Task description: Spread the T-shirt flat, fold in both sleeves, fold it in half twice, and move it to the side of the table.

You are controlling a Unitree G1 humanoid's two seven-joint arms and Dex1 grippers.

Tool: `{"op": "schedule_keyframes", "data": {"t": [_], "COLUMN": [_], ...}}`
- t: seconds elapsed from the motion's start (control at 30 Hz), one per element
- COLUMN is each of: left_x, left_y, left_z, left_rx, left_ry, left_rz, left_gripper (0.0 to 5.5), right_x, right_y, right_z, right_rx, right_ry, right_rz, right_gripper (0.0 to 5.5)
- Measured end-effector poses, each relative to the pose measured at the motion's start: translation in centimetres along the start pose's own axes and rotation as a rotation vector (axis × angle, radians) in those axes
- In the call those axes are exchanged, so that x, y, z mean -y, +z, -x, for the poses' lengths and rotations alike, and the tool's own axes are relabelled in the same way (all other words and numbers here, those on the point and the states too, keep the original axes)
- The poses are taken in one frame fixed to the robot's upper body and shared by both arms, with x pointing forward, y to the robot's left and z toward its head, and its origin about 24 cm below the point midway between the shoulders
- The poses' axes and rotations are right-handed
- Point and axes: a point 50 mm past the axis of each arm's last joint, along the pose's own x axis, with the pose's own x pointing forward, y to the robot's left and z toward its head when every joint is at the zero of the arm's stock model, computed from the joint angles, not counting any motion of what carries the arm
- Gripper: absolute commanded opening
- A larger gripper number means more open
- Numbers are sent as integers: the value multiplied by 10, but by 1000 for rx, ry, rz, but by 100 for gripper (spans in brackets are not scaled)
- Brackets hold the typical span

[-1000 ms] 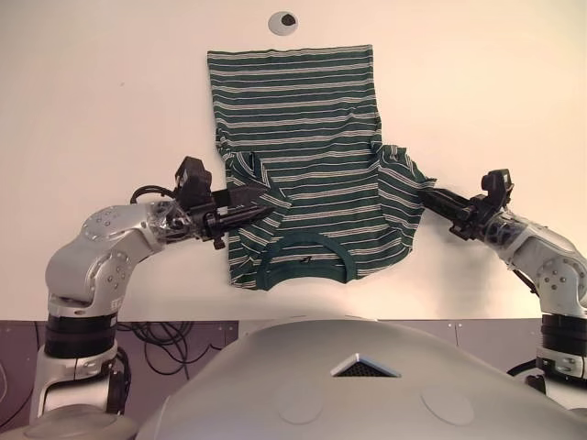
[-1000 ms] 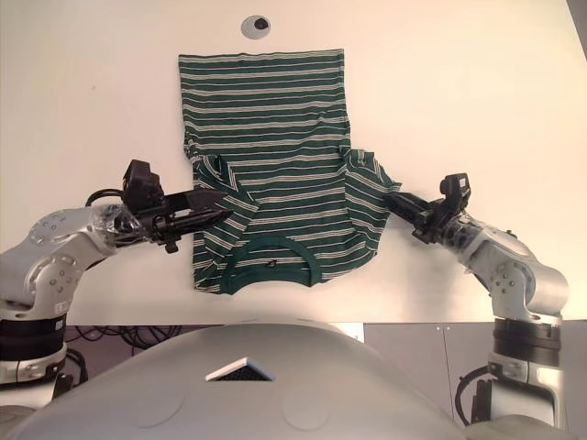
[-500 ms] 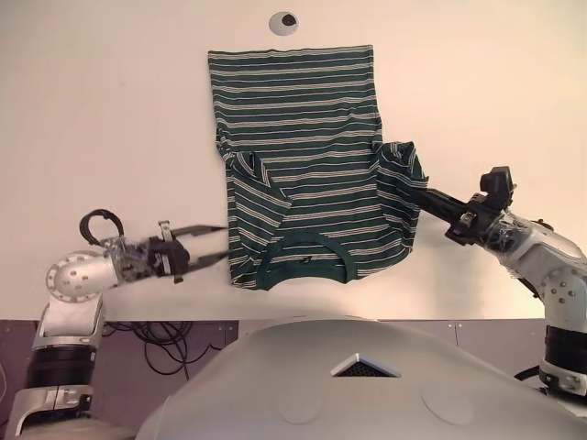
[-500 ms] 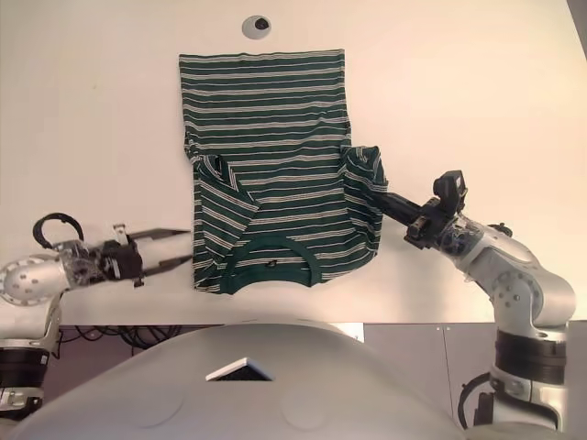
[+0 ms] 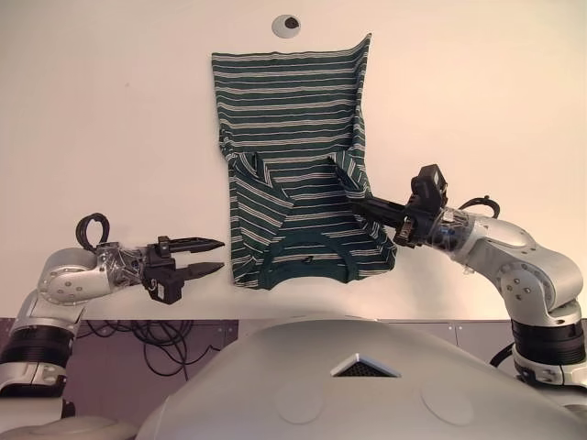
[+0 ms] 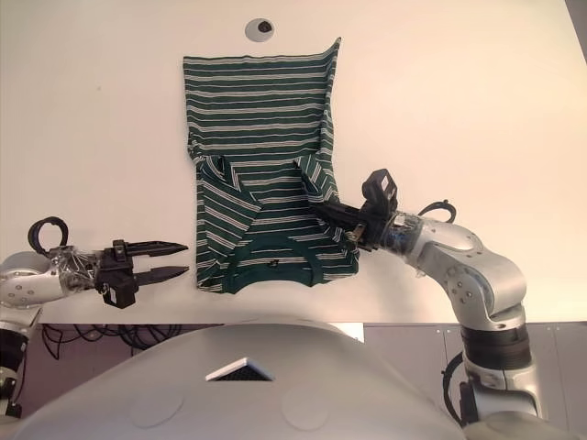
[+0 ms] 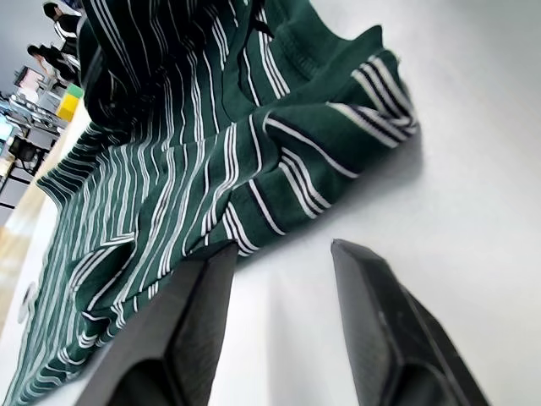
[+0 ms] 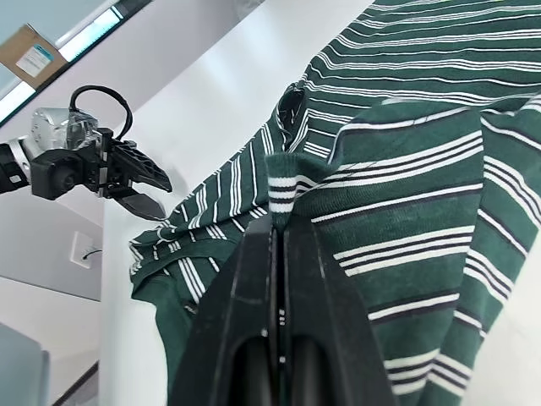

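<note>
White tabletop [image 5: 110, 110]; round cable grommet [image 5: 286, 22] at far edge; black cables [image 5: 156, 335] below near edge.

- The T-shirt [image 5: 293, 174] is soft knitted cloth, matt all over, and it lies in loose wrinkles.
- Its neckband is a tighter, ribbed knit.
- The table [image 5: 110, 119] is smooth, pale and matt, with only a faint sheen.
- My left gripper [image 5: 220, 256] has fingers of dull black plastic, slightly grainy.
- My right gripper [image 8: 275, 224] has the same matt black fingers.
- My right arm [image 5: 527, 266] wears a silvery metal shell with a satin finish.
</note>
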Motion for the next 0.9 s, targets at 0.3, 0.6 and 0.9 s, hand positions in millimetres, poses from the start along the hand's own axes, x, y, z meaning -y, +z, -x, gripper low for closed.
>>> {"op": "schedule_keyframes", "data": {"t": [0.3,0.6,0.9], "left_x": [-4,2,2], "left_y": [3,9,12], "left_z": [-25,-41,-41], "left_rx": [89,175,200], "left_ry": [76,65,33], "left_rz": [-33,-18,-47], "left_gripper": [289,205,115], "right_x": [4,22,36], "right_y": [5,20,-28], "right_z": [7,69,97], "right_rx": [14,3,-347], "right_ry": [-17,-135,-33], "right_rz": [15,491,1099], "right_gripper": [197,221,221]}}
